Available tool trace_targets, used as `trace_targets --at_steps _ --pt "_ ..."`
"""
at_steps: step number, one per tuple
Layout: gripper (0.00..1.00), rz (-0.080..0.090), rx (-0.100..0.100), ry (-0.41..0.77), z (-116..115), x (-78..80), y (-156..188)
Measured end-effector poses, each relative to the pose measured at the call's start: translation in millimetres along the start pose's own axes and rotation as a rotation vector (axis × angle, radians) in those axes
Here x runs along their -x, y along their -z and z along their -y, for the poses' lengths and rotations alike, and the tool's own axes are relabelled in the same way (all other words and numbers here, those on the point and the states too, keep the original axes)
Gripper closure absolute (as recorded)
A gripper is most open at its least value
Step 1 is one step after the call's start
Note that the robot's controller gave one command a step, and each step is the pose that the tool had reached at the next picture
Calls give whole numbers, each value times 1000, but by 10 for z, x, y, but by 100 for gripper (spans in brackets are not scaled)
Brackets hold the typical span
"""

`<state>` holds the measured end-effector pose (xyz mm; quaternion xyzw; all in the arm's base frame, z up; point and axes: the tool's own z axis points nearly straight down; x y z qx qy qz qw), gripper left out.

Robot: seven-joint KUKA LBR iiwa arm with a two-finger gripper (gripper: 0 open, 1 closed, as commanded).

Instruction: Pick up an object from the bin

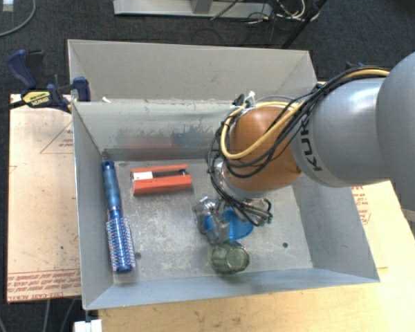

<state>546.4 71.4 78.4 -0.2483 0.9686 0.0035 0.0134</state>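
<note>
The pincer (211,220) sits low over a blue round thing (238,229) toward the bin's (90,185) five o'clock; its opening cannot be told.

The grey arm (353,130) stretched in from the right and bent downward. Its orange wrist cover (263,151), wrapped by cables (226,138), sat above the gripper (214,221), which pointed down.

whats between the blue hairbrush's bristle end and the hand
Nothing: in the camera view, bare grey bin floor runs from the bristles of the blue hairbrush to the hand. The orange block lies further back.
</note>
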Motion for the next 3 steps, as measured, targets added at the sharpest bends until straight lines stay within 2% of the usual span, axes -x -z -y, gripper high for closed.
trace_targets --at_steps 1,2,3 --pt "100 -7 1 138 50 -59 535" --pt "100 3 1 118 147 -143 950" --pt "100 -3 0 174 33 42 1245"
